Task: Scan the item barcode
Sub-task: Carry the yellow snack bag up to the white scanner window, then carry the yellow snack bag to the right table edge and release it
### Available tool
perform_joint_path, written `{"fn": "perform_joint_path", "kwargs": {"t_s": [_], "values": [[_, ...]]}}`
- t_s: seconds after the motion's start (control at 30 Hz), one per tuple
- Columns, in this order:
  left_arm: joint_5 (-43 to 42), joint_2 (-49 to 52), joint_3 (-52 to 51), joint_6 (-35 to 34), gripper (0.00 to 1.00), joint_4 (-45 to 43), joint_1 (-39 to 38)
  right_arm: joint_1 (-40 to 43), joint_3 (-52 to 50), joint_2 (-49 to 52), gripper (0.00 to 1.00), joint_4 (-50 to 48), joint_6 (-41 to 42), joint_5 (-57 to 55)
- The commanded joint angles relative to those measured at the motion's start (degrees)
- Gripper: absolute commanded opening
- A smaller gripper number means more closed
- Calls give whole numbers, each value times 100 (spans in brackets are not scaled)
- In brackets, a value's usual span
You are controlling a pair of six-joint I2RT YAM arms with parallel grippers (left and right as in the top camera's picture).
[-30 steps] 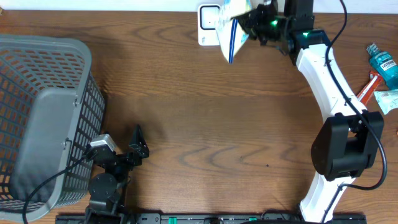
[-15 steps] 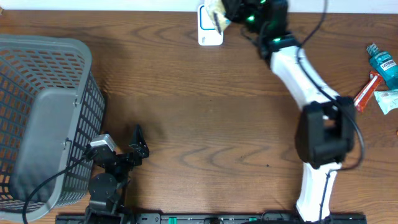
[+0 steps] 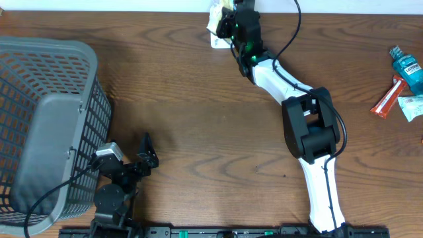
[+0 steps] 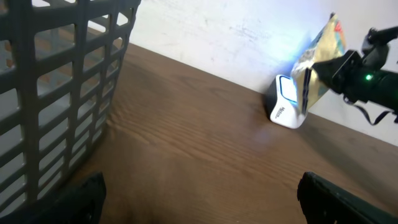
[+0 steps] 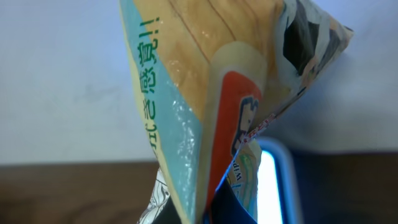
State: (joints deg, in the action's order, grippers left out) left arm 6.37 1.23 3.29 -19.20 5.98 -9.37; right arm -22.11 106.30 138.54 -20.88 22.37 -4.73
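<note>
The item is a crinkled snack packet, printed in yellow, teal and orange, with my right gripper shut on its lower edge. It hangs at the table's far edge, right in front of the white scanner. In the right wrist view the packet fills the frame, and the scanner's lit window glows behind it. From the left wrist view, the packet hangs just over the scanner with blue light on it. My left gripper rests open and empty near the front left, its fingertips wide apart.
A grey mesh basket stands at the left, close to my left arm. At the far right lie a blue bottle, an orange packet and a white-green pack. A white wall runs behind the table.
My right arm has swung left along the far edge, carrying the packet from right of the scanner to in front of it. The left arm has stayed still.
</note>
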Motion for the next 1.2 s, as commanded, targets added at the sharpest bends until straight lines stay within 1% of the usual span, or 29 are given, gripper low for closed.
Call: {"fn": "perform_joint_path", "kwargs": {"t_s": [0.0, 0.23, 0.3, 0.47, 0.6, 0.63, 0.73, 0.83, 0.9, 1.03, 1.17], "values": [[76, -20, -133, 70, 98, 120, 24, -39, 393, -122, 1, -101, -573, -741], [76, -20, -131, 70, 98, 120, 24, -20, 442, -140, 1, 28, -671, -737], [76, -20, -133, 70, 98, 120, 24, 7, 544, -216, 1, 295, -758, -743], [74, -20, -131, 70, 98, 120, 24, 151, 654, -809, 1, 1775, -789, -1121], [74, -20, -131, 70, 98, 120, 24, 470, 654, -1552, 1, 3567, -778, -1499], [74, -20, -131, 70, 98, 120, 24, 616, 654, -1768, 1, 4140, -776, -1604], [76, -20, -133, 70, 98, 120, 24, 1141, 651, -2107, 1, 5386, -767, -1775], [74, -20, -131, 70, 98, 122, 24, 1812, 632, -2094, 1, 6142, -804, -1720], [76, -20, -131, 70, 98, 120, 24, 2253, 529, -1956, 1, 6317, -1003, -1722], [74, -20, -131, 70, 98, 120, 24, 3051, 356, -1480, 1, 6247, -1523, -1722], [74, -20, -133, 70, 98, 120, 24, 3744, 356, -901, 1, 6301, -1690, -1727]]}}
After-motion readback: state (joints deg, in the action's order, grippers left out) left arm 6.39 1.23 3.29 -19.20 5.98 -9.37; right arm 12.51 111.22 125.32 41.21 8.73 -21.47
